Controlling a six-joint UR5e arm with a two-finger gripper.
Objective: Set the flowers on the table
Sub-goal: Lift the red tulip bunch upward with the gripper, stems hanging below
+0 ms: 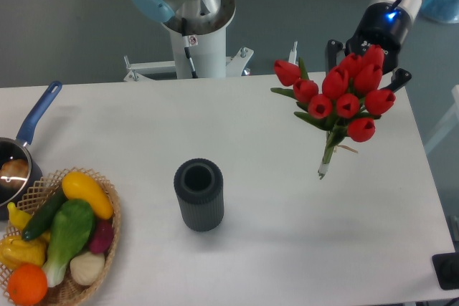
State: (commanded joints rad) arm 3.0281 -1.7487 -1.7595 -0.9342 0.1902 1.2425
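The flowers (343,102), a bunch of red tulip buds with green leaves and bundled green stems, hang tilted over the far right part of the white table (287,241). The stem end points down and to the left, well above the tabletop. My gripper (364,62) is right behind the buds at the top right. Its dark fingers (333,52) show on both sides of the bunch and it seems shut on the flowers. The buds hide the exact grip.
A dark grey ribbed vase (199,193) stands upright mid-table. A wicker basket of vegetables (107,238) sits at the front left, with a blue-handled pan (32,123) behind it. The arm's white base (201,41) stands at the far edge. A black object (447,270) is at the front right corner.
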